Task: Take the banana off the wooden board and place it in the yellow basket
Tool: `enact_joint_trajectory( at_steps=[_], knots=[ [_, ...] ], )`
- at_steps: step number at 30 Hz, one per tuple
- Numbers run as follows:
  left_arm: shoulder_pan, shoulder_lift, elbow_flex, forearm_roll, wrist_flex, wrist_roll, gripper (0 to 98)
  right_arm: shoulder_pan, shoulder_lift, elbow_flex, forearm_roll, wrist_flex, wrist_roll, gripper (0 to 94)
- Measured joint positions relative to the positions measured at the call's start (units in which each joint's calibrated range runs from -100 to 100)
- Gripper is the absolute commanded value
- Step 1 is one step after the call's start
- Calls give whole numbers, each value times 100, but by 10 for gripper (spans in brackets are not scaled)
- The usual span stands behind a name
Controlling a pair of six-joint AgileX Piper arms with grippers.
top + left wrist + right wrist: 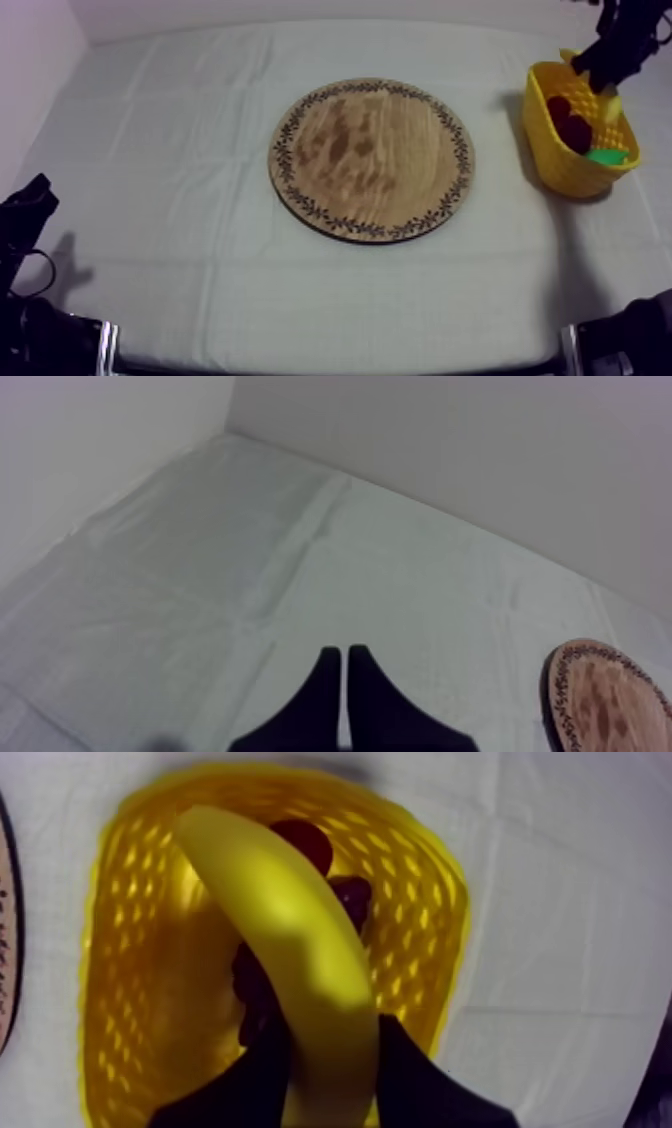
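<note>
Two arms, one step in hand: dropping the fruit; grey-white table cloth [150, 150] fills most of the top view; wooden board [371, 158] sits mid-table and is bare; yellow basket [570, 170] stands at the far right, well apart from the board; banana [290, 932] is off the board and hangs over the basket's mouth, above its inside and not yet resting in it as far as I can tell; right gripper [335, 1077] is clenched on the banana around its middle, a finger on each side; left gripper [345, 676] rests at the near left over bare cloth, fingers pressed together on nothing; a dark fruit, probably grapes [350, 892], and a small red fruit [305, 840] already lie in the basket under the banana. Judgement: task nearly done, only the release is left; do it well by lowering until the banana's lower end is below the rim, keeping it centred and clear of the walls, then opening and lifting straight up; risk: the banana looks long for the basket, so it may prop on the fruit or rim and tip out.
</note>
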Motion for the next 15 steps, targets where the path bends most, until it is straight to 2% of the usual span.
enact_joint_trajectory(
  at_steps=[6,9,11,15],
  knots=[
    [0,0,0,0,0,0,1,14,445,306,99,-290,-201,176],
    [0,0,0,0,0,0,1,22,610,361,130,-393,-244,212],
    [0,0,0,0,0,0,1,21,680,370,148,-439,-249,278],
    [0,0,0,0,0,0,1,21,766,392,148,-466,-249,484]
  ],
)
